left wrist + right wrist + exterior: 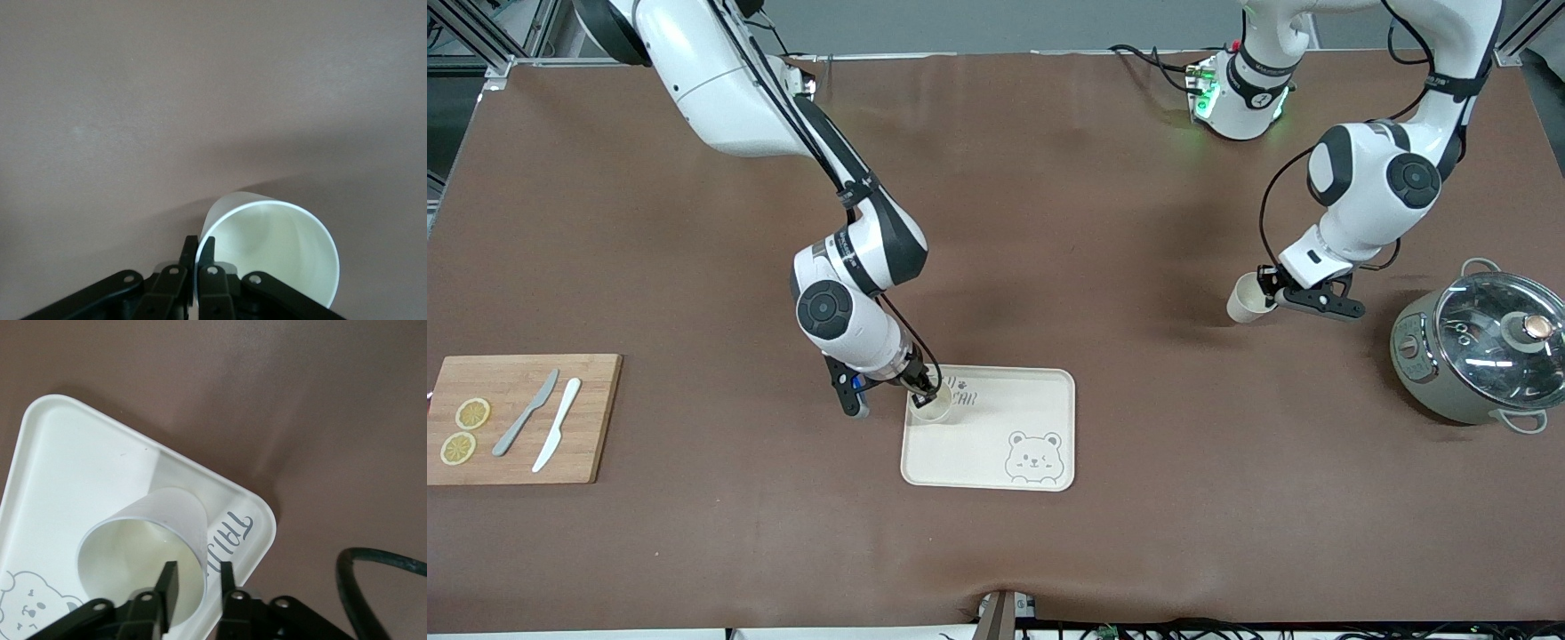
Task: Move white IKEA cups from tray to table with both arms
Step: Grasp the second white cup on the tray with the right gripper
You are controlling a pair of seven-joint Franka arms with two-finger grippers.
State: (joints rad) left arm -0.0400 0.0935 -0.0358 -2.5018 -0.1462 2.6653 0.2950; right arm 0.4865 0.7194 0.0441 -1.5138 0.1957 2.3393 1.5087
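Low in the middle of the front view, on the tray [1049, 391], here's the action: the right gripper [920, 387] is down on one white cup [931, 404], which stands upright in the tray corner by the lettering, the corner toward the robots' bases and the right arm's end. The right wrist view shows it plainly: one finger [168, 583] inside the cup [147, 547], the other outside the wall. The jaws are narrow but parted, with a gap on both sides of the rim, so nothing is pinched yet.

Mid-height in the front view, toward the left arm's end, the left gripper [1272, 293] has the other white cup [1247, 298] clamped by its rim. It hangs tilted in the air over bare table [1138, 222], well apart from the tray. The left wrist view confirms it: fingertips [198, 243] tight together on the cup's lip [273, 247].

How will these handle? They look light, rigid and smooth: little tumblers with thin walls. That rim pinch, one finger in and one out, looks like the sensible hold. But a glossy, tapered wall could slip or swing in the jaws, as the tilt of the carried cup suggests. A firm squeeze well down the wall should steady it, then a straight lift clear of the tray's raised rim [67, 453].
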